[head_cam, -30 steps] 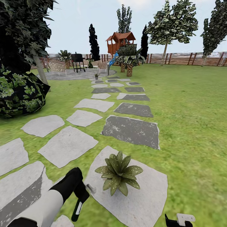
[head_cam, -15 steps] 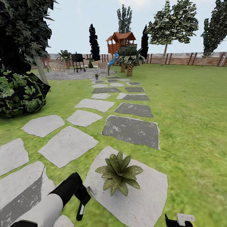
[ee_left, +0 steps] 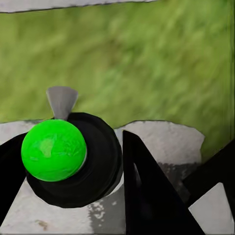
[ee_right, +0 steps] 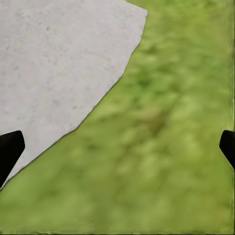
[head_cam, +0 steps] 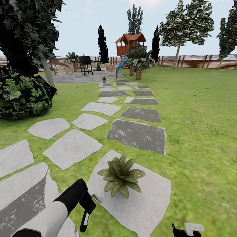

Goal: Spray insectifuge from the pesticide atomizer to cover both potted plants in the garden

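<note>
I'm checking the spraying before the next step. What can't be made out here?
- Second potted plant: head view, too small and far to judge.
- Pesticide atomizer: left wrist view shows its top end-on; the left gripper hides its body in the head view.
- Spray coverage on the near potted plant: no mist visible.
- Right gripper: fingertips cut off by the frame edges.

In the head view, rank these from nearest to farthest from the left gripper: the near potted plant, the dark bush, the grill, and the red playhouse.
Measured from the left gripper, which holds the pesticide atomizer:
1. Near potted plant, just ahead to its right on a stepping stone.
2. Dark bush, left side, mid-lawn.
3. Grill, on the far paved patch.
4. Red playhouse, behind it, by the fence.
</note>
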### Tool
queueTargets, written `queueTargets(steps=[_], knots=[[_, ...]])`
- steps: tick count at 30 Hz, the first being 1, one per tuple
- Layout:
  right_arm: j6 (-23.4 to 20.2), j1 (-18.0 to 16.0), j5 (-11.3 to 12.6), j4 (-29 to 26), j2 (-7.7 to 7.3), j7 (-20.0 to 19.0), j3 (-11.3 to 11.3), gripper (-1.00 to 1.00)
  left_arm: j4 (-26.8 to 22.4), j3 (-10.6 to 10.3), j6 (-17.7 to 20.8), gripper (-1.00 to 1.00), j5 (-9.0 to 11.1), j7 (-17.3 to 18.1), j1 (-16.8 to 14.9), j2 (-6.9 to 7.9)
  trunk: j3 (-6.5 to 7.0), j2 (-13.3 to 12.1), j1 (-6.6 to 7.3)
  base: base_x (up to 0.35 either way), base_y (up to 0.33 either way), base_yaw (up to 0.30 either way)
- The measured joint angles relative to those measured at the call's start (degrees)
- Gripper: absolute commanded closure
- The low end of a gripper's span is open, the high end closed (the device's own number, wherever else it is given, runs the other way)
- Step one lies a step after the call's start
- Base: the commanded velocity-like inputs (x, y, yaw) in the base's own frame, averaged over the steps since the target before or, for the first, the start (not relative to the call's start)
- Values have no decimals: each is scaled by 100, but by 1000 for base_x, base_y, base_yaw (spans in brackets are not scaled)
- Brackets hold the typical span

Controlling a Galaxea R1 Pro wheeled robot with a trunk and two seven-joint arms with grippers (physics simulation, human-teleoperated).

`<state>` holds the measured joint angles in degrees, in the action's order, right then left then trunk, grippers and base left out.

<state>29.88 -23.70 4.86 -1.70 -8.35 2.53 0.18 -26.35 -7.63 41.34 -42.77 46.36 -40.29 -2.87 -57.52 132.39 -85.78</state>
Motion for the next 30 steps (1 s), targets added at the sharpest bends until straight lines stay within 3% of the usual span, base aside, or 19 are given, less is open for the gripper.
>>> queueTargets(steps=[6, 9, 12, 13, 14, 30], knots=[[-2, 0, 1, 0, 0, -1, 0, -100, 4, -12, 129, 100, -6, -1, -228, -225, 1, 0, 2, -169, -106, 0], [-2, 0, 0, 0, 0, -1, 0, -100, 7, -40, 607, 100, 18, 4, -517, -320, 1, 0, 3, -10, -5, 0], [-2, 0, 0, 0, 0, -1, 0, -100, 8, -110, 746, 100, 22, 203, -716, -404, 0, 0, 3, 0, 0, 0], [-2, 0, 0, 0, 0, -1, 0, -100, 8, -378, 769, 100, 38, 425, -744, -442, 0, 0, 3, 0, 0, 0], [-2, 0, 1, 0, 0, -1, 0, -100, 8, -519, 768, 100, 14, 465, -719, -465, 0, 0, 2, 0, 0, 0], [-2, 2, -1, -2, 0, -1, 1, -100, 98, -618, 757, 100, -23, 440, -646, -427, 0, 0, 2, 0, 0, -242]])
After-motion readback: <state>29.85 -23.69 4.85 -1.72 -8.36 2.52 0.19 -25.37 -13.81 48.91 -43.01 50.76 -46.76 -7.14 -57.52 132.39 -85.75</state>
